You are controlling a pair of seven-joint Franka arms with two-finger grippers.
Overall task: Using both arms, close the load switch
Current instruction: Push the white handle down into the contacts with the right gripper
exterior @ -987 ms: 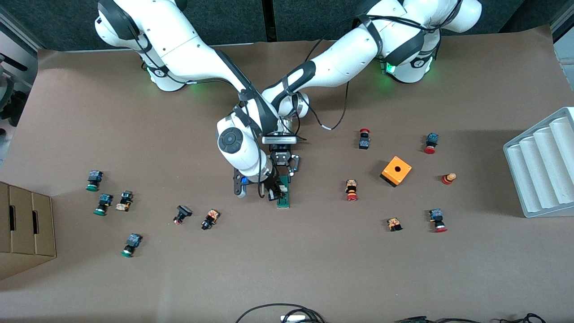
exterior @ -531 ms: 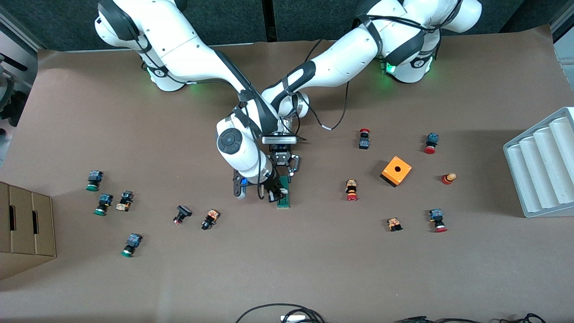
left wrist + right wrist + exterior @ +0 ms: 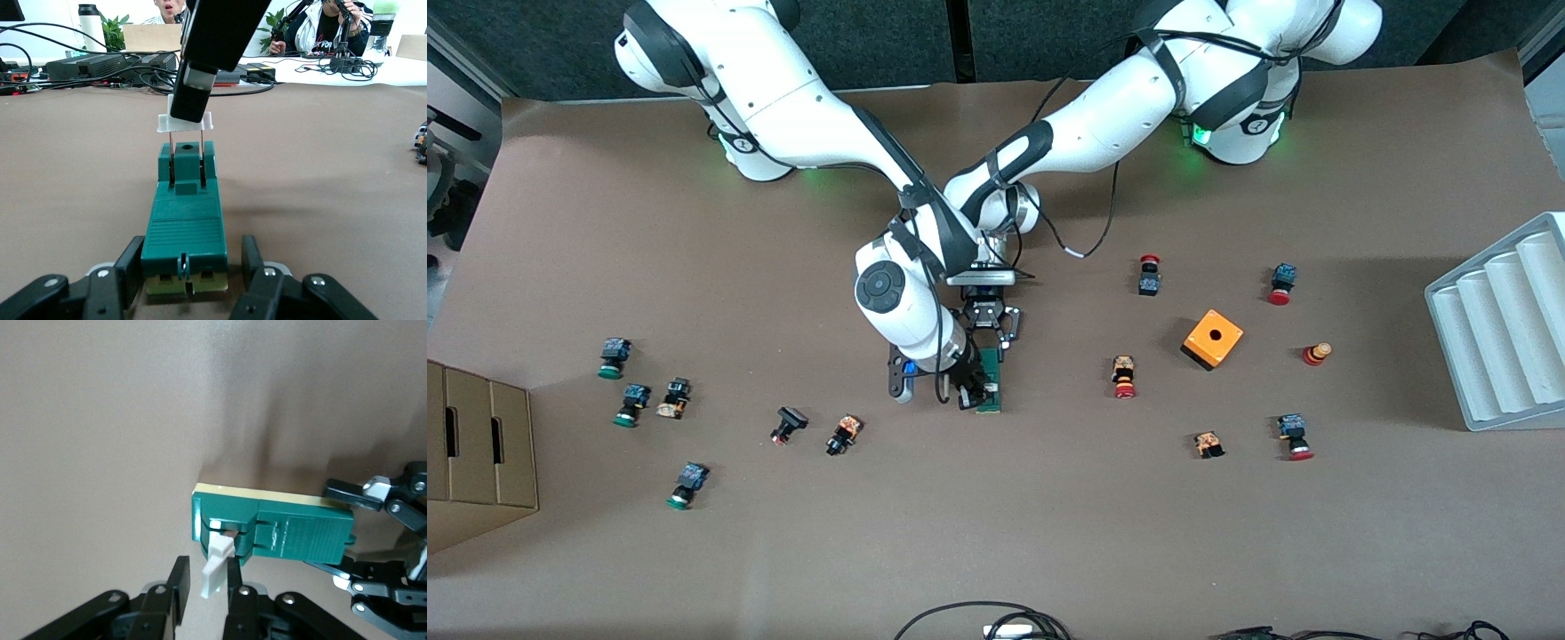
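Front view: the load switch (image 3: pixel 990 380) is lying flat mid-table, with the orange box (image 3: pixel 1213 339) well off toward the left arm's end. The left gripper (image 3: pixel 988 342) is part open around the switch's end that's farther from the front camera, and the right gripper (image 3: pixel 971 388) is sitting low over the nearer end.

Left wrist view: the left gripper (image 3: pixel 192 270) has the green body loosely between its fingers (image 3: pixel 129 270). The white handle (image 3: pixel 186 123) is standing up on two thin pins.

Right wrist view: the right gripper (image 3: pixel 203 581) has that white handle (image 3: pixel 216 563) loosely between its fingers.
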